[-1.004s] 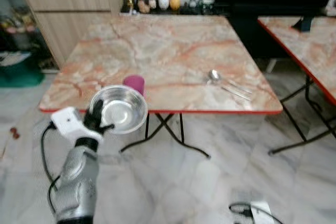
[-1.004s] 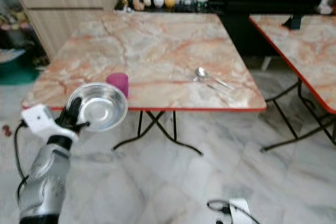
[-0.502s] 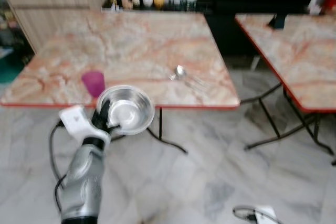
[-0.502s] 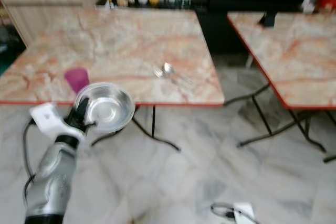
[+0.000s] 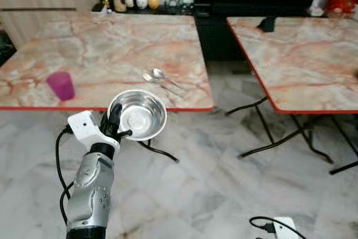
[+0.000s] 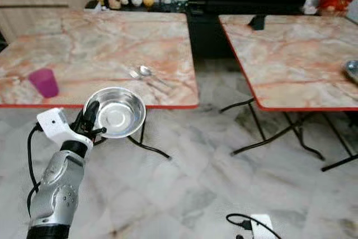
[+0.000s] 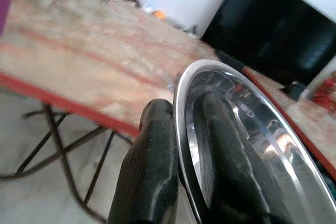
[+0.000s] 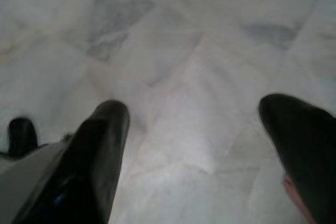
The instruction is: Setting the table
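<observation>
bowl in the left gripper, out in front of the table

left gripper [image 5: 114, 130] has its fingers pinched on the rim of a steel bowl [image 5: 140, 117], holding it up over the floor [image 5: 212, 183], just off the near red edge of the table [image 5: 112, 43]. the left wrist view gets the pinch up close: one finger [image 7: 152, 166] outside the rim, the other inside the bowl [image 7: 247, 145]. the head views give the layout instead: on the table there's a purple cup [image 5: 61, 85] off to the left near the edge, and a spoon [image 5: 159, 75] further back, behind the bowl, with what looks like a fork beside it, too small to be sure. a second table [image 5: 302, 54] sits to the right, well apart.

right gripper [image 8: 199, 145] is spread wide, pointing down at bare marble floor in the right wrist view.
</observation>
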Tool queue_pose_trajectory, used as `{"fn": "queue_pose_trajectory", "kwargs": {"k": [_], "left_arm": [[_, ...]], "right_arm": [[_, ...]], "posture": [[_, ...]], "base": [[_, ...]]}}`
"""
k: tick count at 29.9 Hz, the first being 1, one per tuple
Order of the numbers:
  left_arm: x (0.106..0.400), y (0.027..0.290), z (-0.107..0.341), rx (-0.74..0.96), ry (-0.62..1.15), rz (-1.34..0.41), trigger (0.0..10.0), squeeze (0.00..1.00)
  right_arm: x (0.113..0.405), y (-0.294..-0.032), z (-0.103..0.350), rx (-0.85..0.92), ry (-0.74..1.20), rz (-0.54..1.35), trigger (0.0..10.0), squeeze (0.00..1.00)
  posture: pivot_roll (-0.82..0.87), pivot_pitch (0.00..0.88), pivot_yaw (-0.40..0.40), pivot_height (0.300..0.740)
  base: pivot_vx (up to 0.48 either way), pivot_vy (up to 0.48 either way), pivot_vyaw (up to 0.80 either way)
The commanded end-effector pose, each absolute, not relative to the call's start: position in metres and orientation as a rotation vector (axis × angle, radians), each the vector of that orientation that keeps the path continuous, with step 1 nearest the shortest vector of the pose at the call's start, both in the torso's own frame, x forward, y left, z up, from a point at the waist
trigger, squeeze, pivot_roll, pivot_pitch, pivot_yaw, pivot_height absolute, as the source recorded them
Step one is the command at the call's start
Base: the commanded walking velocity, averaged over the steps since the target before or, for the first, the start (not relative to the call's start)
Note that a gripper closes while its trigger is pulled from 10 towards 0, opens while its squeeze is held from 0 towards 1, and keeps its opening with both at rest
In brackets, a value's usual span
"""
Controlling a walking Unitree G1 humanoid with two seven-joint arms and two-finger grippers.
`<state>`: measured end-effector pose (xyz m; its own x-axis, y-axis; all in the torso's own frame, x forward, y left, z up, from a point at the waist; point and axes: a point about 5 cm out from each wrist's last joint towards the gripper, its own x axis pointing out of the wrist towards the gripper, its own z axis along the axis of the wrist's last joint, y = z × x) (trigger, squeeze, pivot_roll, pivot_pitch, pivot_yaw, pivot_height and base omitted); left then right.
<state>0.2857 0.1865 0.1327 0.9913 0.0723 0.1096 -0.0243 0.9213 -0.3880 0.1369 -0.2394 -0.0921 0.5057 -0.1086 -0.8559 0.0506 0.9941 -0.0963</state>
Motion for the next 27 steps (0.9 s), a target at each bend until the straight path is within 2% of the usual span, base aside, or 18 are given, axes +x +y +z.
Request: {"fn": "queue_pose_trajectory", "kwargs": {"k": [1,7,17,23,27], "left_arm": [[0.2860,0.1856,0.1388,-0.387,-0.153,0.050,10.0,0.00],[0.2865,0.1855,0.1390,-0.385,-0.155,0.053,10.0,0.00],[0.2872,0.1837,0.1389,-0.386,-0.154,0.054,10.0,0.00],[0.2877,0.1848,0.1389,-0.384,-0.155,0.056,10.0,0.00],[0.2885,0.1853,0.1387,-0.370,-0.152,0.051,10.0,0.00]], "right_arm": [[0.1381,-0.2445,-0.0903,-0.077,1.031,-0.101,10.0,0.00],[0.1387,-0.2452,-0.0899,-0.080,1.031,-0.101,10.0,0.00],[0.1389,-0.2464,-0.0895,-0.086,1.029,-0.102,10.0,0.00],[0.1399,-0.2466,-0.0892,-0.098,1.031,-0.100,10.0,0.00],[0.1404,-0.2461,-0.0890,-0.073,1.023,-0.112,10.0,0.00]], "posture": [[0.11,0.000,-0.060,0.740],[0.11,0.000,-0.062,0.740],[0.10,0.000,-0.062,0.740],[0.10,0.000,-0.062,0.740],[0.10,0.000,-0.059,0.740]], "base": [[0.000,-0.382,0.00],[0.000,-0.382,0.43],[0.000,-0.382,0.00],[0.000,-0.381,0.54],[0.000,-0.379,0.00]]}}
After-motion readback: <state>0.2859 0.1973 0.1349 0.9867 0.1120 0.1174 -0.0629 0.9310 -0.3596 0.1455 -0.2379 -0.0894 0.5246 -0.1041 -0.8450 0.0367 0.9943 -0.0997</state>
